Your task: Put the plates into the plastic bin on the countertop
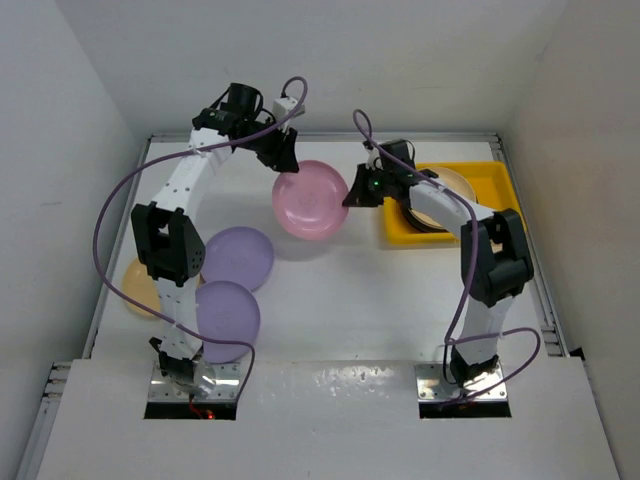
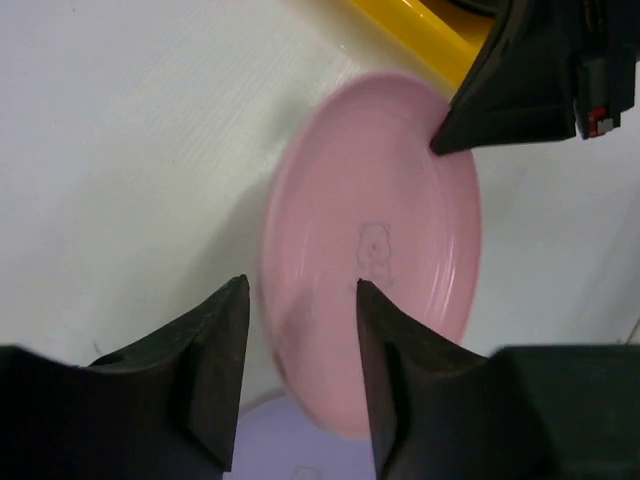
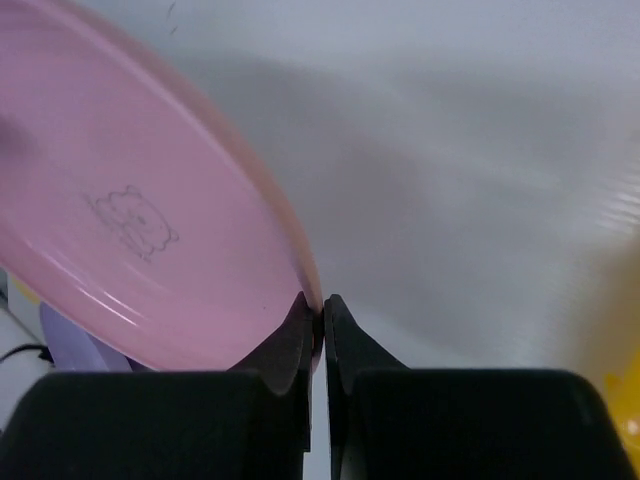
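My right gripper is nearest, its two fingers pinched tight on the rim of the pink plate, which I hold over the countertop just left of the yellow plastic bin and outside its walls. My left gripper hangs at the plate's far edge, fingers spread wide and gripping nothing. One lilac plate, a second lilac plate and a tan plate lie by my left arm, and the bin has plates in it.
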Tool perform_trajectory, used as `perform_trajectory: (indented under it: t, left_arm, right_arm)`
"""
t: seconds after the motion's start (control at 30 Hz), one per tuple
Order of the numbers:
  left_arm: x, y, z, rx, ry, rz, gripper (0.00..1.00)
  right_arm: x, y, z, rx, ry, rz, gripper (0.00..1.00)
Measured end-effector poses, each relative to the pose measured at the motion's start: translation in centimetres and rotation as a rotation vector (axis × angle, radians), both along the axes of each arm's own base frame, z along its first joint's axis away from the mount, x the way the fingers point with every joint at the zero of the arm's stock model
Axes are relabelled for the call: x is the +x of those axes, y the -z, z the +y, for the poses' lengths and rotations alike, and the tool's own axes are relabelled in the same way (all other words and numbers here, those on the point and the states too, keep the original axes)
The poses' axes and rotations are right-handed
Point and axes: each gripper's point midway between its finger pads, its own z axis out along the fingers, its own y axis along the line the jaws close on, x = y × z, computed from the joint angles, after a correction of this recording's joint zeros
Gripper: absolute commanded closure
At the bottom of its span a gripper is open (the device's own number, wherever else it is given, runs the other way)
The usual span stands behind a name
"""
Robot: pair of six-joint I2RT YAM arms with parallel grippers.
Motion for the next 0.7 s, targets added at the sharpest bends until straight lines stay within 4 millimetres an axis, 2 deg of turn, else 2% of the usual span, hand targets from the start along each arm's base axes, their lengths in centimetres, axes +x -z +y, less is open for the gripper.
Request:
perform_trajectory:
  t: [0.03,0.07,0.13,0.2,0.37,0.5,0.57,0.67,0.7]
  left_arm:
    - [0.0,0.0,0.0,0.003,0.000,-0.002,0.30]
    - [0.0,0.2,0.1,0.010,0.004,-0.005,0.23]
    - [-0.1,0.7,0.4,0.029,-0.005,0.005,0.13]
    - [-0.1,1.3,0.8,0.053,-0.017,0.015,0.10]
    - [0.0,2.7,2.2,0.134,-0.050,0.022,0.07]
    - [-0.6,4.0,3.9,0.244,-0.022,0.010,0.15]
    - [-1.8,5.2,5.2,0.315,0.013,0.025,0.20]
    - [-4.7,7.3,7.1,0.415,0.078,0.079,0.20]
    - [-5.9,7.9,7.8,0.442,0.095,0.101,0.20]
  right_arm:
    - [-0.1,-0.1,-0.6,0.004,0.023,0.004,1.00]
    - [-0.1,-0.3,-1.5,0.009,0.056,0.006,1.00]
    - [0.2,-0.9,-3.9,0.019,0.129,0.001,1.00]
    - [0.9,-1.8,-6.7,0.030,0.216,-0.014,1.00]
    - [0.9,-3.0,-13.9,0.038,0.413,-0.037,1.00]
    - [-0.5,-3.3,-20.3,0.021,0.583,-0.021,1.00]
    - [-1.3,-3.1,-24.0,-0.006,0.685,-0.010,1.00]
    - [-3.0,-2.2,-29.6,-0.069,0.832,0.021,1.00]
    - [-3.5,-1.8,-30.7,-0.084,0.865,0.034,1.00]
